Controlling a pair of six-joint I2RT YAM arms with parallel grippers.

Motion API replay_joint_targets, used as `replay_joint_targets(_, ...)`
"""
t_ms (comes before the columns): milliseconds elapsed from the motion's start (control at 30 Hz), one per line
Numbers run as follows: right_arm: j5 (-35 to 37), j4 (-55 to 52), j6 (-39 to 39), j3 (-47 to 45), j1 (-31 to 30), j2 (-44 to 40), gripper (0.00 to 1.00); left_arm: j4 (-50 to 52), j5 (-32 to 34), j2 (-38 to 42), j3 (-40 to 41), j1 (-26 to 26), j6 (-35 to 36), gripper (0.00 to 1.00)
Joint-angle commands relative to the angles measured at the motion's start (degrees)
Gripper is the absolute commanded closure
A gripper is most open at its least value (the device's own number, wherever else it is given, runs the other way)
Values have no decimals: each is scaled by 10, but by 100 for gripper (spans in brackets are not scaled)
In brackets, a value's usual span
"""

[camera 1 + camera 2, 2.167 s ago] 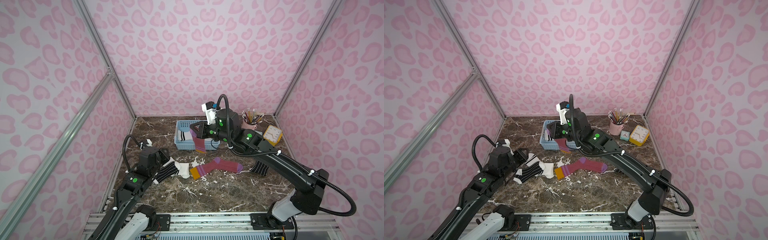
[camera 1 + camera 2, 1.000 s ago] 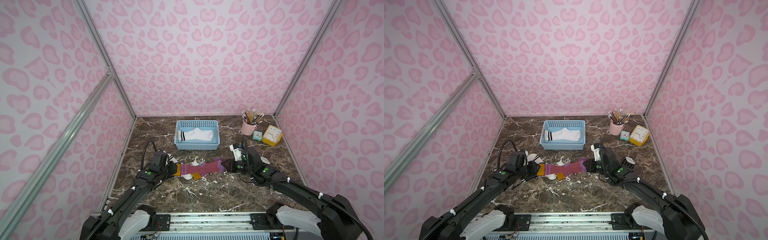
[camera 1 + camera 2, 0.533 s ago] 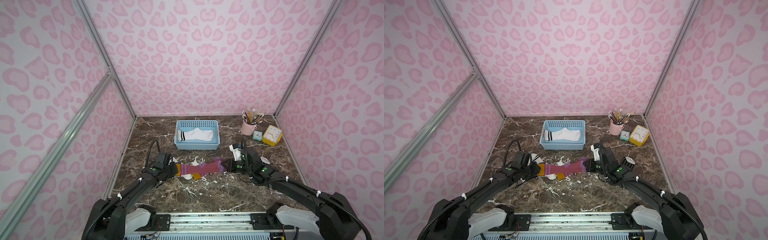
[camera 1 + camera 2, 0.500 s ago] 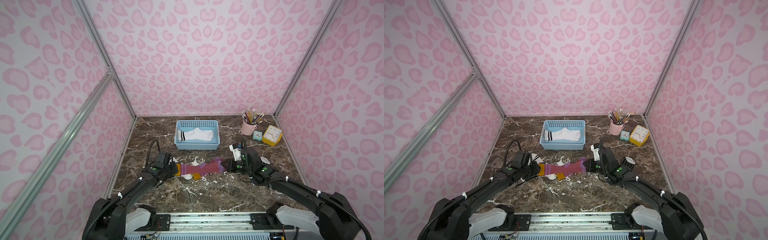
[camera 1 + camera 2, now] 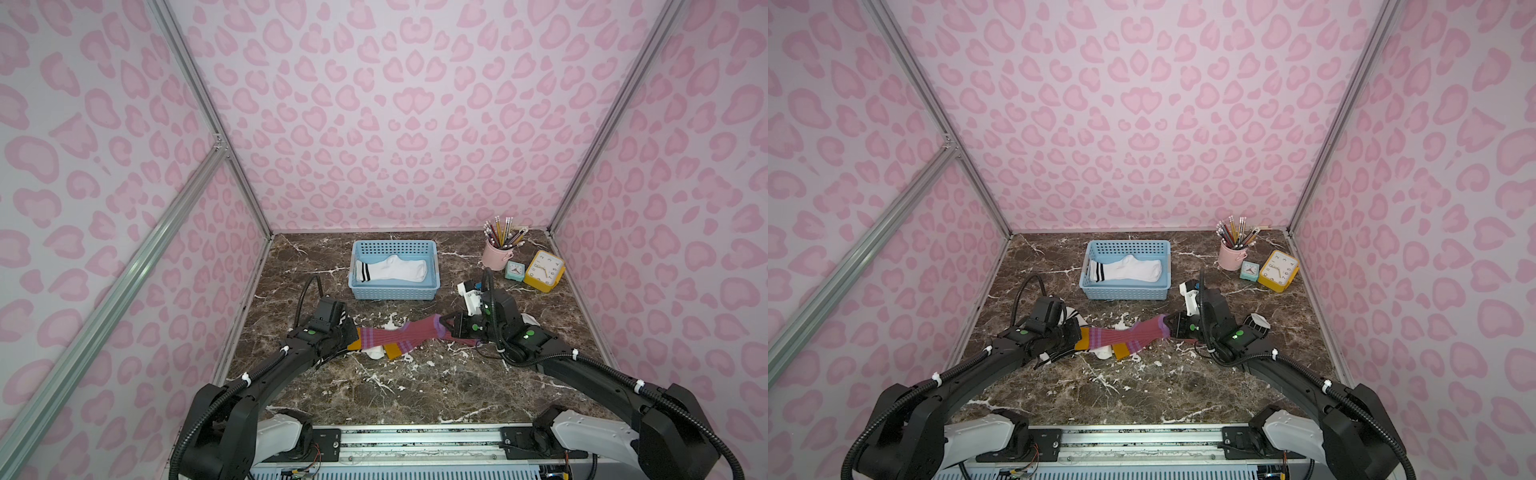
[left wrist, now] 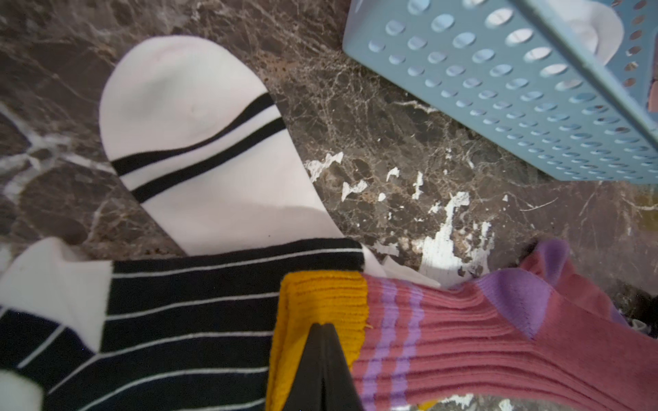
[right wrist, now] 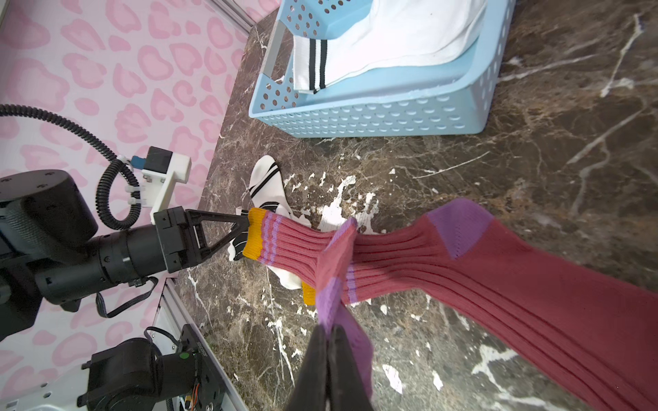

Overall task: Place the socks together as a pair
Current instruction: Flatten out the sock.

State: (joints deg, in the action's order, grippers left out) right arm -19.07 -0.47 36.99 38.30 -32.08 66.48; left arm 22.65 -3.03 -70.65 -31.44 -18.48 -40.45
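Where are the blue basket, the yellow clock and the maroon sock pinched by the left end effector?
blue basket [image 5: 395,293]: in a top view, on its front wall.
yellow clock [image 5: 545,269]: in a top view, on the dial face.
maroon sock [image 6: 320,299]: in the left wrist view, on its mustard cuff.

Bare marble tabletop [image 5: 415,386] along the front rail [image 5: 415,441] leaves a wide, clear lane. Mid-table, a maroon sock [image 5: 409,332] strung between the left gripper [image 5: 355,337] and right gripper [image 5: 445,328], pinched at each end, bars the crossing, with loose socks [image 5: 374,352] piled under its left end. A narrow open strip separates it from the blue basket [image 5: 395,294]. A pencil cup [image 5: 494,255], teal clock [image 5: 515,271] and yellow clock [image 5: 544,270] crowd the back right corner; the marble on either side of the basket is open.
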Motion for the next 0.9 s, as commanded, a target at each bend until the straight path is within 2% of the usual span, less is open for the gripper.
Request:
replay_joint_targets(0, 10, 4, -23, 19, 0, 7, 100, -1, 19, 14, -11, 0, 8, 97)
replay_joint_targets(100, 13, -6, -31, 30, 0, 13, 100, 13, 45, 26, -11, -1, 6, 90)
replay_joint_targets(200, 14, 0, -29, 29, 0, 11, 100, 5, 41, 22, -6, 0, 1, 72)
replay_joint_targets(367, 20, 1, -28, 24, 0, 11, 100, -17, 25, 14, 5, 0, -2, 66)
replay_joint_targets(600, 19, 12, -21, 19, 0, 17, 100, -36, 16, -8, 22, 0, 0, 66)
replay_joint_targets(867, 18, 11, -20, 22, -1, 18, 100, -44, 5, 1, 22, -1, -5, 76)
